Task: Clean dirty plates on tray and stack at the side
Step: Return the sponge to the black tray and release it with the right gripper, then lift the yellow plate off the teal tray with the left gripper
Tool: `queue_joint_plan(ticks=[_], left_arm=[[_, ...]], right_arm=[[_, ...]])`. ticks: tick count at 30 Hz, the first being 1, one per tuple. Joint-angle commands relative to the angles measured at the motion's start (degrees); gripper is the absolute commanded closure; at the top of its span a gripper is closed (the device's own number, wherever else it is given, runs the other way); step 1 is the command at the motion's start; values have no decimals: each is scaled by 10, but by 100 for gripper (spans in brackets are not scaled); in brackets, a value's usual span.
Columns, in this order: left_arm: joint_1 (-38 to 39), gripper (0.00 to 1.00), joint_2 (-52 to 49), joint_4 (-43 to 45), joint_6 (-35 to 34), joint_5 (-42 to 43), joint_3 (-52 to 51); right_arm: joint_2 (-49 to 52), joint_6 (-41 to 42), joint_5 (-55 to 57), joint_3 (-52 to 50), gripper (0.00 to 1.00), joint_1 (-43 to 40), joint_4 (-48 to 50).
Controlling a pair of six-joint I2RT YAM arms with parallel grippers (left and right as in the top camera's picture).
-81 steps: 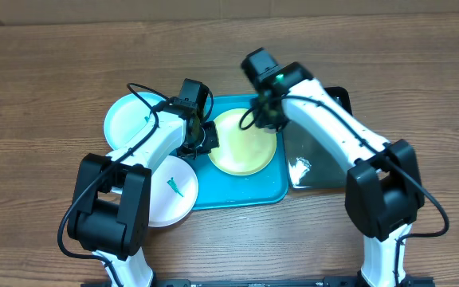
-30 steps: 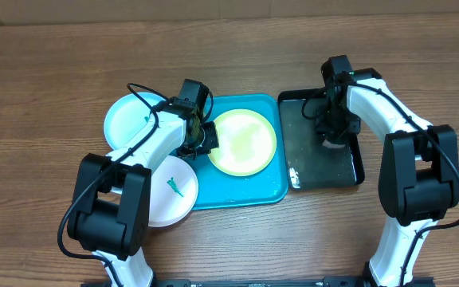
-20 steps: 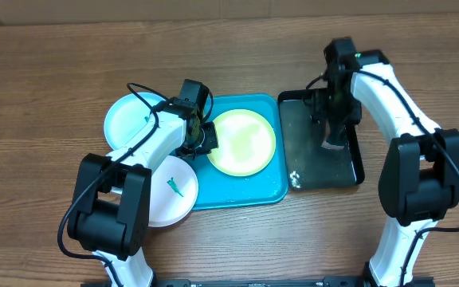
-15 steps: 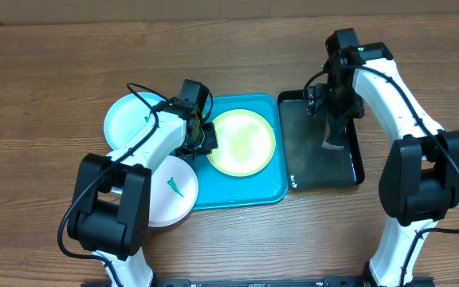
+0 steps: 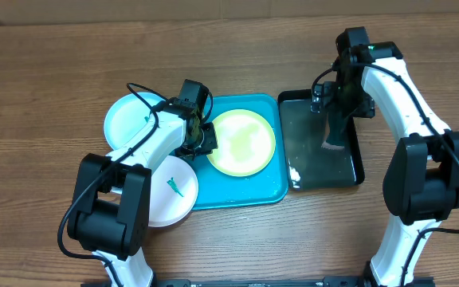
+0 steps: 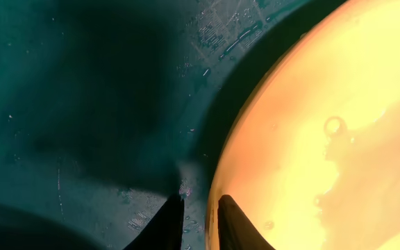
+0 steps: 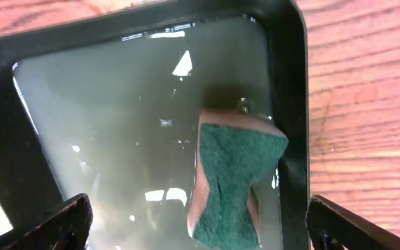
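Observation:
On the turquoise tray (image 5: 245, 191) lies the yellow-green plate (image 5: 243, 142), wet and with no smear showing. My left gripper (image 5: 205, 140) is at the plate's left rim. In the left wrist view its two dark fingers (image 6: 173, 223) stand a narrow gap apart. One is over the tray (image 6: 82, 104) and the other over the plate's edge (image 6: 339, 139). The pale blue plate (image 5: 130, 119) and the white plate (image 5: 172, 190), which bears a green smear, sit left of the tray. My right gripper (image 5: 341, 104) hangs wide open over a green sponge (image 7: 235, 180).
The sponge (image 5: 333, 137) lies in the black tray (image 5: 309, 171), which holds shallow water, close to its right rim (image 7: 283, 69). Bare wooden table surrounds both trays, and the two arm bases stand at the near edge.
My right gripper has opened wide, drawn back and let go of the sponge, which now lies in the black tray. My left jaws have parted slightly at the plate's rim.

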State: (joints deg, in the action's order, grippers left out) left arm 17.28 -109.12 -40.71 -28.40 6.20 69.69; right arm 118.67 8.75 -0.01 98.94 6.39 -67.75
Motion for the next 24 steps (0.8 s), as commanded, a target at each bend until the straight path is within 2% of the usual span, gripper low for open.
queue_joint_plan(ticks=[1,7,21,22,23,24], left_arm=[[1,81,-3,-2,-1,-8,-3],[3,84,-3,-10,-1,-10,-3],[4,83,-3,-9,-1,-22,-3],[4,86,-3,-10,-1,-22,-3],[4,94,-3,-11,-1,-22,-3],[4,96,-3,-12,-1,-21,-3]], right_arm=[[-16,0,-1,13,0,0,9],[-16,0,-1,13,0,0,24],[-16,0,-1,13,0,0,34],[-16,0,-1,13,0,0,34],[-16,0,-1,13,0,0,34],[-16,0,-1,13,0,0,34]])
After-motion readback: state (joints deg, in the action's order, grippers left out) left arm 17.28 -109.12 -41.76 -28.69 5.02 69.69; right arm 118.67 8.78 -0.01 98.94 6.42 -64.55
